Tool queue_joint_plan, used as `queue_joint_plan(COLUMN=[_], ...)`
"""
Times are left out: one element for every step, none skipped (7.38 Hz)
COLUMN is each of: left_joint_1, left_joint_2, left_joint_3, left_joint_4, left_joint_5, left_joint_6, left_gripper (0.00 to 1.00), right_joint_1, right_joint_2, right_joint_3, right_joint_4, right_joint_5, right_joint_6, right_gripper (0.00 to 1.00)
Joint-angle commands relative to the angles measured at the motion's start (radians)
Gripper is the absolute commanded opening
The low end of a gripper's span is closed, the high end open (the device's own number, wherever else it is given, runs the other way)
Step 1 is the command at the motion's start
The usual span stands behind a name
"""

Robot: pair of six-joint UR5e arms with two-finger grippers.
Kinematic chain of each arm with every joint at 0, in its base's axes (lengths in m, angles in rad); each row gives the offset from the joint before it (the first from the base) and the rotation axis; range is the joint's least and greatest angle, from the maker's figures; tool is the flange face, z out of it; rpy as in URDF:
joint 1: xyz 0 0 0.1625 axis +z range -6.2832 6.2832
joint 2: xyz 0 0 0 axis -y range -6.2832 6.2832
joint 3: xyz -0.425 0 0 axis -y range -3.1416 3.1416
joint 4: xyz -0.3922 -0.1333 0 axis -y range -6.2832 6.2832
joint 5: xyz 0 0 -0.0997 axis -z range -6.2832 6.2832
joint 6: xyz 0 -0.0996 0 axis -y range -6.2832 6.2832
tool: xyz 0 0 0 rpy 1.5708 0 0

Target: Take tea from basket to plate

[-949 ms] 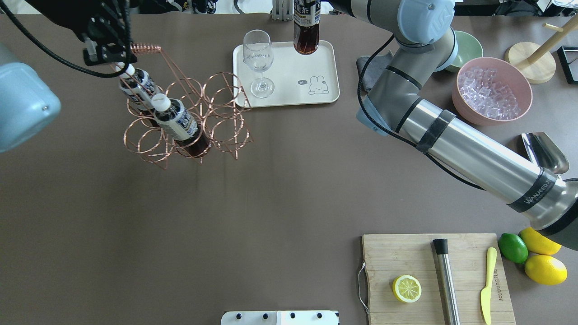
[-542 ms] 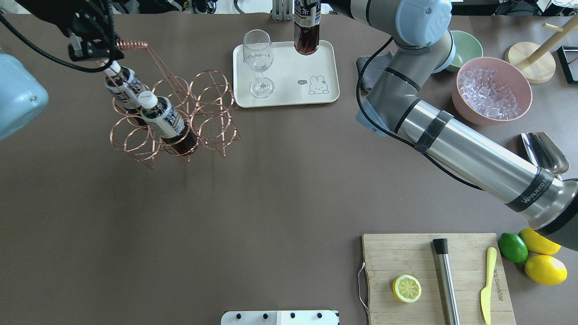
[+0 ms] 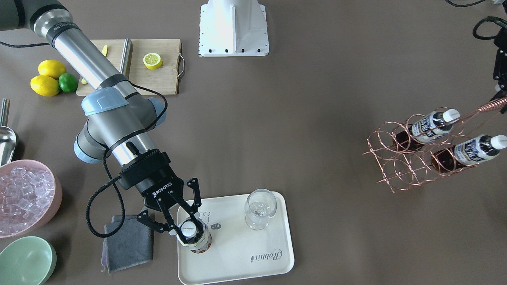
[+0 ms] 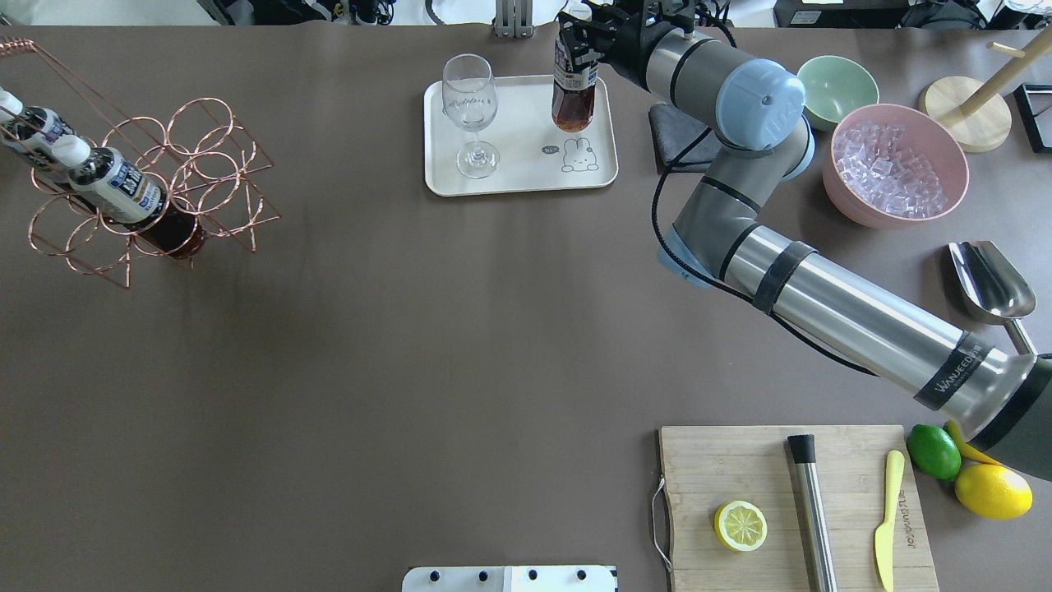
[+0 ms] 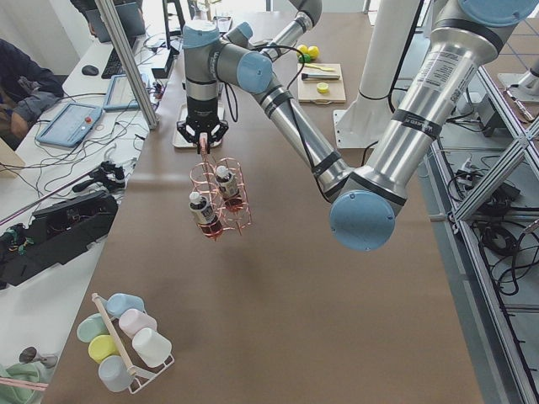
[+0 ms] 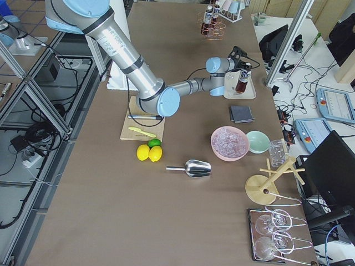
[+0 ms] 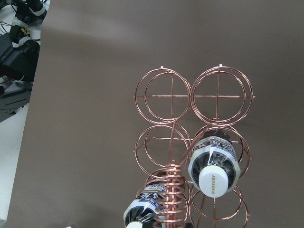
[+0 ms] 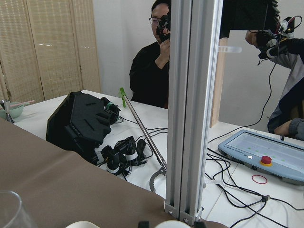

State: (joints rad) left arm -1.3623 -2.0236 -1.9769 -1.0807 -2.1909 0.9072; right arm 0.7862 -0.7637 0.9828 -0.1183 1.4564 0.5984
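**Left claw** (image 5: 202, 145), seen whole only from the side: closed on the coil-wrapped handle (image 7: 173, 187) of the copper wire basket (image 3: 412, 162), which sits directly beneath it. The two bottles (image 7: 213, 161) of dark tea lean in two of the basket's six rings, one on either side of the handle below the claw. They have white caps and white-and-blue labels. The cap nearer the claw is printed "SUNTORY"; the label characters are too small to read.

**Centre.** Well apart from that claw, toward the robot's right, lies the cream tray (image 4: 518, 168). A wine glass (image 4: 470, 115) stands on it, on the robot's-left side of the right claw (image 3: 185, 223). Faint lettering on the glass is illegible.

**Right claw**, marked "ROBOTIQ" on its body: closed part-way around the upper part of the tea bottle (image 4: 573, 103). The bottle is held upright with its base still above the tray, directly below the claw, and its cap reads "SUNTORY". Just beside the bottle's base is a small animal drawing (image 4: 579, 154) with a speech bubble. "Rabbit" (image 3: 266, 256) runs in script near the tray's edge.

**Right of the claw.**
- A grey cloth (image 4: 678, 136) lies just beside the tray, under the wrist.
- Farther off are a mint-green bowl (image 4: 834, 82) and a pink bowl (image 4: 945, 201) of ice cubes.
- A black band (image 4: 957, 370) on the forearm carries white lettering, roughly "WANJEED".
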Motion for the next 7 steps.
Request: queue_joint_plan(left_joint_1=[-0.060, -0.067, -0.075, -0.078, -0.086, -0.089, -0.089], left_joint_2=[0.011, 0.020, 0.028, 0.040, 0.040, 0.039, 0.040], left_joint_3=[0.110, 0.156, 0.209, 0.255, 0.304, 0.328, 0.328], left_joint_4=[-0.091, -0.122, -0.190, -0.259, -0.307, -0.339, -0.343], left_joint_5=[0.002, 0.000, -0.006, -0.007, -0.007, 0.002, 0.002], left_joint_6=[0.192, 0.266, 0.309, 0.338, 0.366, 0.402, 0.404], left_gripper=[0.00, 0.00, 0.00, 0.00, 0.00, 0.00, 0.00], right_joint_1=[-0.008, -0.019, -0.028, -0.031, -0.031, -0.031, -0.031], right_joint_2=[0.015, 0.017, 0.012, 0.010, 0.010, 0.010, 0.010], right_joint_3=[-0.026, -0.027, -0.027, -0.027, -0.027, -0.027, -0.027], right_joint_4=[0.029, 0.029, 0.029, 0.029, 0.029, 0.029, 0.029], right_joint_5=[-0.008, -0.010, -0.019, -0.024, -0.024, -0.025, -0.024], right_joint_6=[0.000, 0.000, -0.002, -0.005, -0.005, -0.006, -0.008], right_gripper=[0.00, 0.00, 0.00, 0.00, 0.00, 0.00, 0.00])
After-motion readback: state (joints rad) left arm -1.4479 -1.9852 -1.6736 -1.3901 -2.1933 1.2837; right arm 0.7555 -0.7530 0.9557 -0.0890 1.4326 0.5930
